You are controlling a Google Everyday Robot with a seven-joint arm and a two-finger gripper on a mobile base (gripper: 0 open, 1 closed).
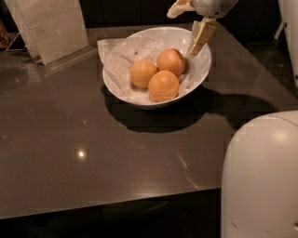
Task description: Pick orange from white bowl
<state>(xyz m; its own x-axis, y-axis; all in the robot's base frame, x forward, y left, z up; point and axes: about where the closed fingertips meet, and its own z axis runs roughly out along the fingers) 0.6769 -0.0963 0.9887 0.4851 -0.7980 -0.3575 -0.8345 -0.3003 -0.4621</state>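
Note:
The white bowl (203, 69) stands on the dark table, lined with crinkled white paper. Three oranges lie in it: one at the back right (170, 61), one at the front (163, 85), and a paler, yellower one at the left (142, 73). My gripper (189, 23) hangs above the bowl's far right rim, open and empty. One finger (200, 36) points down just right of the back right orange. The other finger (178, 8) sticks out to the left and slightly down. Neither finger touches any fruit.
A clear sign holder (49, 28) stands at the back left of the grey table (70, 139). My white body (260, 176) fills the lower right corner. The table's front edge runs along the bottom, and its right edge lies past the bowl.

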